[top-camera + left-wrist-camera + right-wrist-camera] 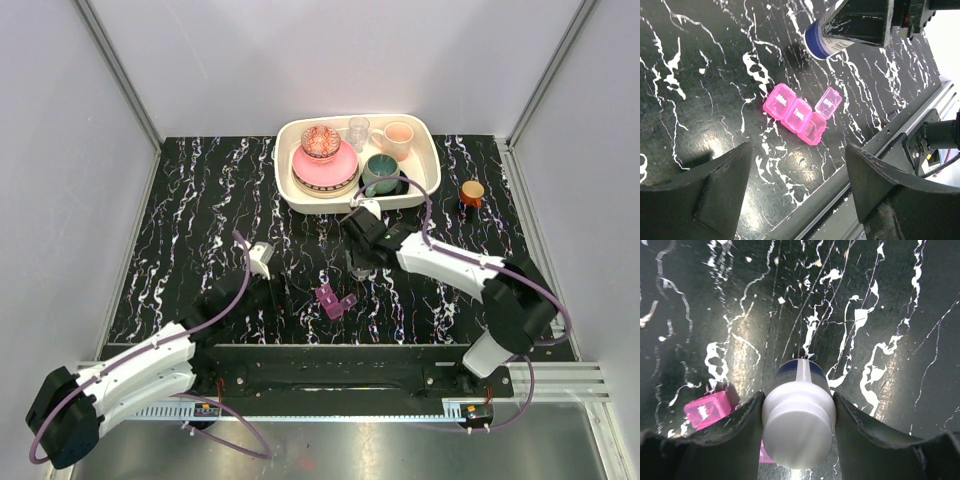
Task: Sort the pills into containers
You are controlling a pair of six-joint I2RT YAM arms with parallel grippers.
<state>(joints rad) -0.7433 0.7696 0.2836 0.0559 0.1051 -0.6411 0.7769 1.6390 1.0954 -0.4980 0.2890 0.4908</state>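
Observation:
The magenta pill box [796,115] lies on the black marbled table, its end compartment's lid [829,102] flipped open and the other two shut. It also shows in the top view [333,300] and the right wrist view [709,409]. My right gripper [798,402] is shut on a white capped bottle [799,425] with a blue band, held tilted just above the table behind the box [821,42]. My left gripper [799,162] is open and empty, hovering short of the box. No pills are visible.
A cream tray [425,190] of crockery stands at the back centre. A small brown orange-lidded jar [472,192] stands at the back right. The table's front metal rail [875,145] runs close to the pill box.

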